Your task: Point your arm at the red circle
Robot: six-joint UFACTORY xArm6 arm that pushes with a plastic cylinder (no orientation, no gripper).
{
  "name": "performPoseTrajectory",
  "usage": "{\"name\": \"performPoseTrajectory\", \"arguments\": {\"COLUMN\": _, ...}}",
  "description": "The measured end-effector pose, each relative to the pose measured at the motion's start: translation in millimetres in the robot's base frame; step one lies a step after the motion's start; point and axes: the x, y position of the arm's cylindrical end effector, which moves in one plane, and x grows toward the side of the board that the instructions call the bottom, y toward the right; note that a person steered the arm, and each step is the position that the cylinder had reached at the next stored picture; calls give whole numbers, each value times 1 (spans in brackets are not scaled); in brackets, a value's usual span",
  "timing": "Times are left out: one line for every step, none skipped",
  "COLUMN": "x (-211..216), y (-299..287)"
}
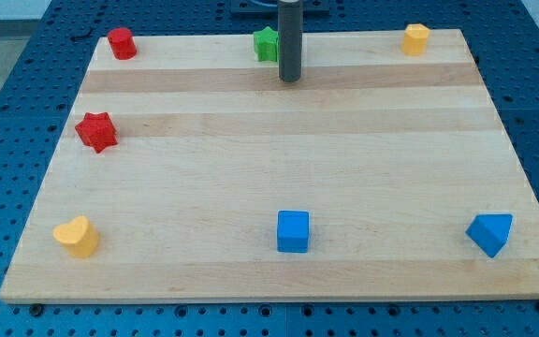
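Note:
The red circle (121, 43) is a short red cylinder at the top left corner of the wooden board (279, 173). My tip (290, 79) is at the end of a dark rod near the view's top centre, far to the right of the red circle. A green star (267, 44) lies just left of the rod and partly behind it; whether they touch I cannot tell.
A red star (95, 131) lies near the left edge. A yellow heart (77, 236) is at the bottom left. A blue cube (293, 231) is at the bottom centre, a blue triangle (490, 233) at the bottom right, a yellow block (415, 38) at the top right.

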Motion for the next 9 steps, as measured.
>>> {"name": "performPoseTrajectory", "arguments": {"x": -14, "y": 0}}
{"name": "performPoseTrajectory", "arguments": {"x": -24, "y": 0}}
{"name": "performPoseTrajectory", "arguments": {"x": -26, "y": 0}}
{"name": "performPoseTrajectory", "arguments": {"x": -20, "y": 12}}
{"name": "performPoseTrajectory", "arguments": {"x": 5, "y": -12}}
{"name": "performPoseTrajectory", "arguments": {"x": 16, "y": -83}}
{"name": "performPoseTrajectory", "arguments": {"x": 35, "y": -183}}
{"name": "performPoseTrajectory", "arguments": {"x": 43, "y": -293}}
{"name": "performPoseTrajectory", "arguments": {"x": 40, "y": -317}}
